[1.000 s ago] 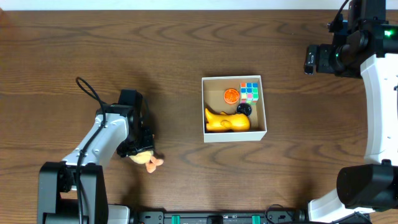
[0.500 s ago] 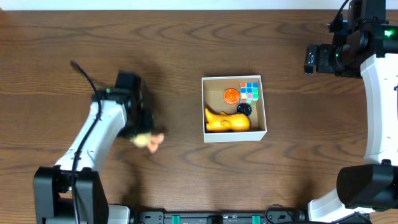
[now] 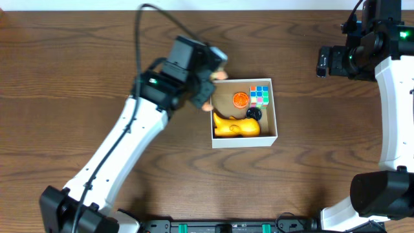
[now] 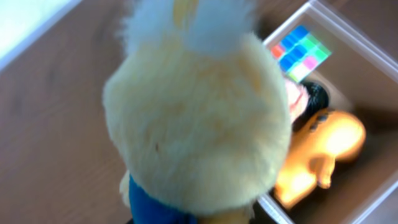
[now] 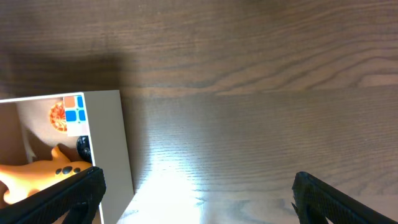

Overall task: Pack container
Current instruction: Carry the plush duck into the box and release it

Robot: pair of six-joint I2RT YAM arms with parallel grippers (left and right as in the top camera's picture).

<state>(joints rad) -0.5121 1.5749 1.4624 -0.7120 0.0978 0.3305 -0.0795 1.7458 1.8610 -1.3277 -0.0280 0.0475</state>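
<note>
Position: left gripper (image 3: 206,90) hangs at the far left corner of the container (image 3: 244,141), clamped on a fluffy yellow plush toy (image 4: 199,118). Container sits mid-table with its open top facing up. It is square, so it has no long axis. Its bare floor lies just right of the gripper, towards the robot. Right gripper (image 5: 199,196) stands spread wide and empty, well apart, so the left arm is nearer. Judgement: a short move inward, then release.

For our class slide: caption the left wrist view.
A fluffy yellow toy hangs at the box edge; inside, colour cube and orange toy.
</note>
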